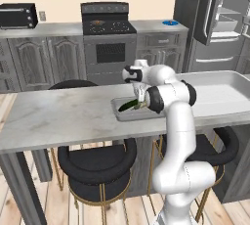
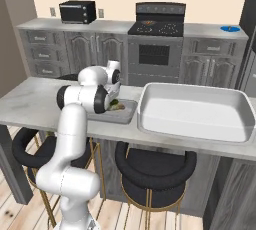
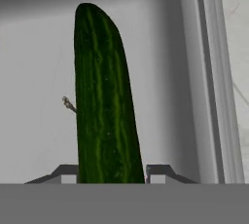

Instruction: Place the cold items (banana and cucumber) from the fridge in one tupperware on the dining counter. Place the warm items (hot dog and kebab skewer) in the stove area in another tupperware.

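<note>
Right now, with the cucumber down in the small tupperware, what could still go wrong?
The gripper has its fingertips on either side of the cucumber; if it lifts away without opening fully, it could drag the cucumber back out of the small tupperware. That container sits near the counter edge on the robot's side, so a nudge from the arm might shift it. The fridge door stands open.

The arm (image 1: 180,136) consists of thick, rounded, glossy white segments, smooth-surfaced and cylindrical. Dark, nearly black bands mark the joints (image 2: 101,99), showing as round caps at the elbow and wrist. The gripper (image 3: 112,172) ends in two small, dark grey, angular fingertips (image 3: 160,171).
</note>
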Available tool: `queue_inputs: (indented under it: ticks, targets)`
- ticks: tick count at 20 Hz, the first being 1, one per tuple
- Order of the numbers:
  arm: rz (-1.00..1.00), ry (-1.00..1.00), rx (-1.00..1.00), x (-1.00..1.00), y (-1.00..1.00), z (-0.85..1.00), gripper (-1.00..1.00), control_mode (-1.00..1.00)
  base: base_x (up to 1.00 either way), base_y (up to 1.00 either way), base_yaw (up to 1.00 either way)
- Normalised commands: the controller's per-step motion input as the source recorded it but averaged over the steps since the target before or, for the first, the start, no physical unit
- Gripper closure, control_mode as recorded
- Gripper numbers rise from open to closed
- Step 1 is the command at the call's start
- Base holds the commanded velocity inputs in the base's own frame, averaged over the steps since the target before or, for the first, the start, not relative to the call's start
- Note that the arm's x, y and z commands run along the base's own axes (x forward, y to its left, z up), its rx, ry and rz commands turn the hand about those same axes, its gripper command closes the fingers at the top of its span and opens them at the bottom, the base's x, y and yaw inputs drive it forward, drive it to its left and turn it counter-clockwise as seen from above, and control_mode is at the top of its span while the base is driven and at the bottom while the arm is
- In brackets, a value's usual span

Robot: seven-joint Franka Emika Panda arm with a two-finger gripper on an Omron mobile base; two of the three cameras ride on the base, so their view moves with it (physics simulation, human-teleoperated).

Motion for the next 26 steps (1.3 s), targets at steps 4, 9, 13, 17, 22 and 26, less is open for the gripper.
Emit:
queue_inputs:
  ticks: [4, 9, 13, 17, 22, 26]
  targets:
    - [0.00, 0.00, 0.00, -0.11, 0.07, -0.01, -1.00, -1.00, 0.00, 0.00, 0.00]
    - [-0.02, 0.00, -0.01, -0.27, 0.21, 0.00, -1.00, -1.00, 0.00, 0.00, 0.00]
    - [-0.09, 0.00, -0.05, -0.39, 0.27, 0.08, -1.00, -1.00, 0.00, 0.00, 0.00]
    - [-0.19, 0.00, -0.09, -0.34, 0.15, 0.30, -1.00, -1.00, 0.00, 0.00, 0.00]
    - [-0.29, 0.00, -0.05, -0.50, 0.00, 0.33, -1.00, -1.00, 0.00, 0.00, 0.00]
    - [-0.36, -0.02, -0.03, -0.78, 0.00, 0.25, -1.00, -1.00, 0.00, 0.00, 0.00]
